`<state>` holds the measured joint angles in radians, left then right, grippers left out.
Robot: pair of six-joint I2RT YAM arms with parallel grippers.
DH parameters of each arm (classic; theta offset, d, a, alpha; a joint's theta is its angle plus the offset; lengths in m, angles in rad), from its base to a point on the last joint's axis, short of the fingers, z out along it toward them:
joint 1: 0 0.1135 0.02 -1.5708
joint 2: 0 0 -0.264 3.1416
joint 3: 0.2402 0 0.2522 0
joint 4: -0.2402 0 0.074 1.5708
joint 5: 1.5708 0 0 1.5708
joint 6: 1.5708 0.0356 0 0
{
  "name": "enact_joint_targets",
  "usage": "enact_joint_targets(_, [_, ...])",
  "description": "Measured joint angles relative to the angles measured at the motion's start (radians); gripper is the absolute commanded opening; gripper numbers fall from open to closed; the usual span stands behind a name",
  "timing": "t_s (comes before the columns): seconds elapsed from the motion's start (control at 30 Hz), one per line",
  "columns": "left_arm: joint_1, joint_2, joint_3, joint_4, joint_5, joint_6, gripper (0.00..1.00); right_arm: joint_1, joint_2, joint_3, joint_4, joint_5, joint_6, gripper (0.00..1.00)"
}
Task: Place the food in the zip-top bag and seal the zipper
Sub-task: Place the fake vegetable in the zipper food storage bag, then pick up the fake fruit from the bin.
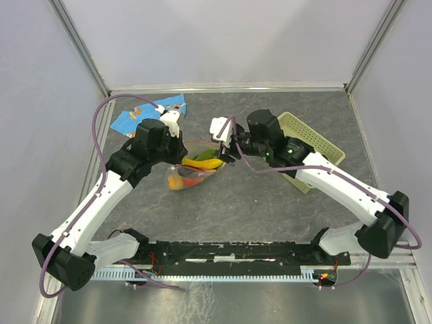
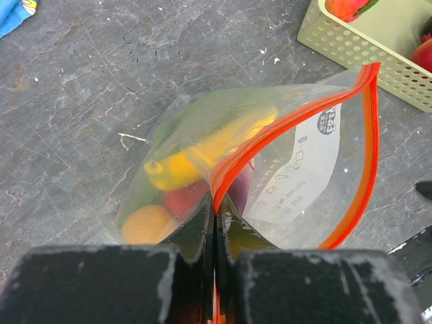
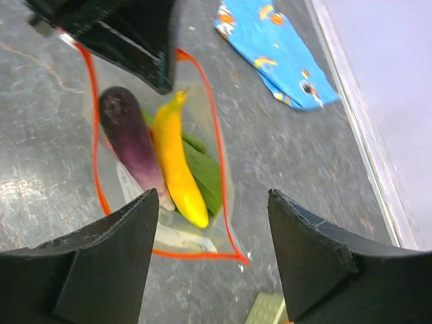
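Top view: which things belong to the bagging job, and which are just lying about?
Job: zip-top bag; its zipper; banana, eggplant and green leaf inside it; red fruit in the basket; left gripper shut on the bag's mouth edge; right gripper open, holding nothing.
Lying about: blue cloth; the pale green basket itself.

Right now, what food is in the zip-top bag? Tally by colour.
yellow banana: 1
purple eggplant: 1
green leaf: 1
red fruit: 1
orange fruit: 1
Total visible in the zip-top bag: 5
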<state>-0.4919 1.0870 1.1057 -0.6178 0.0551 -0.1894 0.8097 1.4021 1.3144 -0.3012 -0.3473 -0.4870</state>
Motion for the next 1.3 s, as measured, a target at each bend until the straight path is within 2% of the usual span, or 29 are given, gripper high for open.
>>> enact_joint_targets(0.17, [0.000, 0.000, 0.000, 0.000, 0.000, 0.000, 0.03, -0.013, -0.085, -0.048, -0.042, 0.202, 0.122, 0.80])
enact_joint_targets(0.33, [0.000, 0.000, 0.000, 0.000, 0.000, 0.000, 0.03, -0.076, -0.138, -0.117, -0.086, 0.365, 0.259, 0.83])
enact_joint_targets(0.67, [0.000, 0.008, 0.000, 0.000, 0.004, 0.000, 0.03, -0.304, -0.113, -0.204, -0.090, 0.530, 0.526, 0.97])
enact_joint_targets(0.97, [0.000, 0.010, 0.000, 0.001, 0.008, 0.000, 0.03, -0.441, 0.077, -0.220, -0.009, 0.544, 0.653, 0.99])
enact_joint_targets(1.3, [0.000, 0.010, 0.000, 0.001, 0.009, 0.000, 0.03, -0.571, 0.284, -0.222, 0.124, 0.431, 0.764, 1.00])
